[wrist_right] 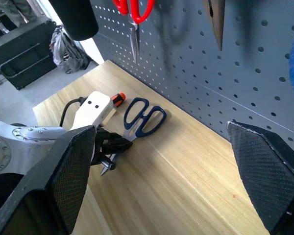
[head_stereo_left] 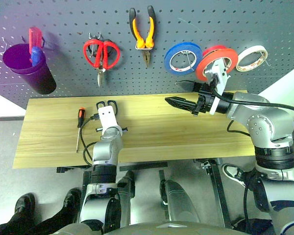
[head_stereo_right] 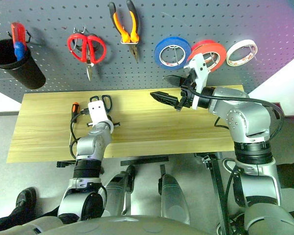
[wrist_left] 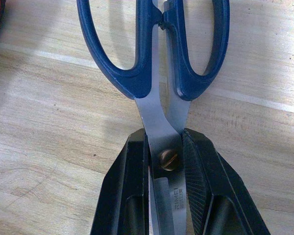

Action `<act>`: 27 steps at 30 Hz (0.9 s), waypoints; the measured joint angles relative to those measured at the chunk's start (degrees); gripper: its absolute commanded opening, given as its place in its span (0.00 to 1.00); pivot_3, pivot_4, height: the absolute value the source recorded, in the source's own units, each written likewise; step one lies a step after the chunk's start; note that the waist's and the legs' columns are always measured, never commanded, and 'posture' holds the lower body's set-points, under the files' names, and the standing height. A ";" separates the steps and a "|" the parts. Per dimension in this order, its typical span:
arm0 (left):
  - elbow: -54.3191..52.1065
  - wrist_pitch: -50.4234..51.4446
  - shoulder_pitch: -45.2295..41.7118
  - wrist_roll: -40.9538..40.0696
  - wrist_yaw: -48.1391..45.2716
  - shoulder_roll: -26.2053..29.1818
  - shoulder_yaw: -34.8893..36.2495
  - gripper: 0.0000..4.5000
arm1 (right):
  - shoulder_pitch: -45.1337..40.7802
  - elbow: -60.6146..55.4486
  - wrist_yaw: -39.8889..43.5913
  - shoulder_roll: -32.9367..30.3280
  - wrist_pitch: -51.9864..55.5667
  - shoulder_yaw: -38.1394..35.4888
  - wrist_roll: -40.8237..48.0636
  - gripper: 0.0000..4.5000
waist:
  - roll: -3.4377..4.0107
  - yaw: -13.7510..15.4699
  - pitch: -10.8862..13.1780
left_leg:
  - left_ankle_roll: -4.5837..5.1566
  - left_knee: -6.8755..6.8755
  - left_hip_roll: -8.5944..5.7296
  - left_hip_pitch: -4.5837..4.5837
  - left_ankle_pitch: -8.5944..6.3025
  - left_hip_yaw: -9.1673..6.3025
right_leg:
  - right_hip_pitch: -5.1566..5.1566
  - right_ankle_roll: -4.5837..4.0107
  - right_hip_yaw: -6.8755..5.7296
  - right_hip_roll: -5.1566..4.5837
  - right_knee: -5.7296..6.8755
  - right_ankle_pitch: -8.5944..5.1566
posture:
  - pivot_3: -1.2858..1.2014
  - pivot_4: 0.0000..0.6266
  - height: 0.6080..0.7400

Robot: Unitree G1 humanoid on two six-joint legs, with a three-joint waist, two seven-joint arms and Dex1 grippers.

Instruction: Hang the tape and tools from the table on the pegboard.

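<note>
Writing: small stamped letters on the scissors (wrist_left: 161, 161) blade, not readable
Left gripper (wrist_left: 167, 166): clamped on the blades at the pivot screw, handles at 12 o'clock
Right gripper (head_stereo_left: 182, 94): jaws wide, empty, above the table (head_stereo_left: 186, 132)
Screwdriver (head_stereo_left: 80, 122): near table's left end
Tape (head_stereo_left: 216, 61): on pegboard (head_stereo_left: 63, 19)

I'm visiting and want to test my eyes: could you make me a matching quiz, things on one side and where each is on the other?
Things:
1. dark-handled scissors
2. pliers
3. screwdriver
4. orange-red tape

Places:
A. hanging on the pegboard beside the red-handled scissors
B. lying loose on the table
C. hanging between a blue ring and a white ring
D. on the table, blades pinched in the left tool

Pairs: 1-D, 2-A, 3-B, 4-C
</note>
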 measured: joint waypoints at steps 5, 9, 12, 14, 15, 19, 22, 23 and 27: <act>-4.46 2.50 2.85 -1.48 -3.90 0.21 -0.46 0.14 | 0.01 0.07 0.14 0.14 -0.55 0.01 -0.13 1.00 | 0.00 0.04 0.00 | -0.01 -0.06 0.00 -0.02 0.00 0.00 | -0.01 0.00 0.00 -0.01 -0.07 0.00 | 0.49 0.62 1.00; -11.98 7.39 7.13 -2.60 -5.07 -0.34 -0.56 0.14 | -0.01 1.33 0.35 0.40 -1.75 0.07 -0.59 1.00 | -0.03 0.05 0.04 | -0.01 -0.10 -0.01 -0.09 0.00 0.00 | -0.09 0.00 -0.01 -0.02 -0.13 0.00 | 0.49 0.61 1.00; -15.78 10.13 8.19 -2.92 -5.14 -0.36 -0.64 0.14 | -0.02 2.32 0.67 0.74 -2.29 0.15 -0.82 1.00 | -0.02 0.10 0.06 | -0.02 -0.12 0.00 -0.11 0.01 -0.01 | -0.14 0.00 -0.02 -0.01 -0.09 0.00 | 0.50 0.61 1.00; -17.65 10.74 8.67 -2.59 -5.33 0.10 -1.61 0.14 | -0.14 2.95 0.92 1.03 -3.10 0.24 -1.16 1.00 | -0.02 0.14 0.06 | -0.02 -0.12 -0.01 -0.11 0.01 0.00 | -0.13 0.00 -0.02 -0.01 -0.09 0.00 | 0.50 0.61 1.00; -18.33 10.73 8.95 -2.25 -5.64 0.52 -2.59 0.14 | -0.26 3.57 1.14 1.14 -3.55 0.35 -1.53 1.00 | -0.02 0.16 0.06 | -0.01 -0.12 -0.01 -0.11 0.01 0.02 | -0.13 0.00 -0.03 -0.02 -0.10 0.00 | 0.50 0.60 1.00; -20.77 10.76 9.75 -1.57 -6.20 1.03 -3.93 0.14 | -0.68 5.70 1.97 1.33 -4.73 0.96 -2.32 1.00 | -0.02 0.24 0.06 | -0.01 -0.13 -0.02 -0.11 0.01 0.01 | -0.14 0.00 -0.03 -0.02 -0.10 0.00 | 0.50 0.60 1.00; -21.81 10.26 9.93 -1.63 -6.79 1.01 -3.95 0.14 | -1.85 7.86 2.48 1.52 -4.99 0.93 -2.25 1.00 | -0.02 0.27 0.06 | -0.01 -0.12 -0.02 -0.11 0.01 0.02 | -0.14 0.00 -0.04 -0.02 -0.09 0.00 | 0.51 0.59 1.00; -22.18 9.86 10.08 -1.62 -6.99 1.21 -3.98 0.14 | -2.39 8.73 2.66 1.53 -5.05 0.70 -2.12 1.00 | -0.02 0.28 0.06 | -0.01 -0.12 -0.02 -0.11 0.01 0.02 | -0.14 0.00 -0.05 -0.02 -0.09 0.00 | 0.51 0.59 1.00; -24.05 9.86 11.24 -1.76 -9.27 3.63 -4.74 0.14 | -4.32 11.09 4.67 1.41 -4.34 -0.60 -1.07 1.00 | -0.02 0.28 0.06 | -0.02 -0.17 -0.02 -0.10 0.01 0.01 | -0.16 0.00 -0.07 -0.02 -0.09 0.00 | 0.52 0.58 1.00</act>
